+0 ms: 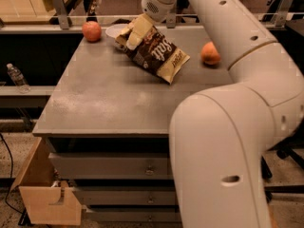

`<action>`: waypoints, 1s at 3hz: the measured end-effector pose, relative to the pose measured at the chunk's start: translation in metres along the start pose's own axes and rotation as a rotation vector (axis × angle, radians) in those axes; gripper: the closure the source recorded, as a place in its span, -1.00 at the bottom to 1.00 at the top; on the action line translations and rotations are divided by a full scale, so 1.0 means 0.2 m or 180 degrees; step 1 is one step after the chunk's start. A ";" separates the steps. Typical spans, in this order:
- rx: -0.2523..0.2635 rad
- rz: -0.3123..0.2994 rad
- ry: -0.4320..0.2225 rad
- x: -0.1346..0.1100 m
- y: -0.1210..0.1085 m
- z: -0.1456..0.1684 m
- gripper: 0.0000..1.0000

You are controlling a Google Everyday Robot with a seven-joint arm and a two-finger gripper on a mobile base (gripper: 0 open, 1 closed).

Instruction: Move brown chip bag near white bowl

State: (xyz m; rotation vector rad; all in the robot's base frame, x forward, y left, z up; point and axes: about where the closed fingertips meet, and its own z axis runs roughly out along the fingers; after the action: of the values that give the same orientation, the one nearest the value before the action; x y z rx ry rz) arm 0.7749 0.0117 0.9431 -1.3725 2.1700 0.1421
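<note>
Brown chip bag (157,54) toward the far edge of the grey worktop (109,101), roughly midway between the far left and far right corners. Crinkled, dark brown with white script lettering, laid on a slant: one pale yellow end pointing toward the near right, the other raised toward the far left. Whether the lower end touches the worktop, impossible to tell.

Gripper (135,35) at the raised far-left end of the bag, jaws wide open at that end, one cream-coloured finger (138,28) lying across the crumpled pale yellow edge.

White bowl (114,31) just behind that end, at the far edge, partly hidden by the bag and the gripper; touching the bag or not, unclear.

Left orange fruit (91,31) in the far left corner, near the bowl but apart from it. Right orange fruit (210,53) beside the right edge, a short way from the bag's lower end and close against the robot arm (228,127).

Arm large and white, filling the right of the view, reaching from the near right over the worktop to the gripper.

Grey drawers (118,167) below the near edge. Tan box (45,198) at floor level under the near left corner. Clear water bottle (16,76) upright on a low ledge beyond the left edge.
</note>
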 end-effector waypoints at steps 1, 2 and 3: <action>0.0045 0.0024 0.0089 0.13 0.08 -0.14 -1.00; 0.0044 0.0142 0.0223 0.33 0.18 -0.22 -1.00; -0.0040 0.0139 0.0339 0.40 0.23 -0.16 -1.00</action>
State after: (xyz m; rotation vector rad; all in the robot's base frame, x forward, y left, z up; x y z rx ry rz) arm 0.6971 -0.0426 0.9190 -1.3685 2.2913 0.1011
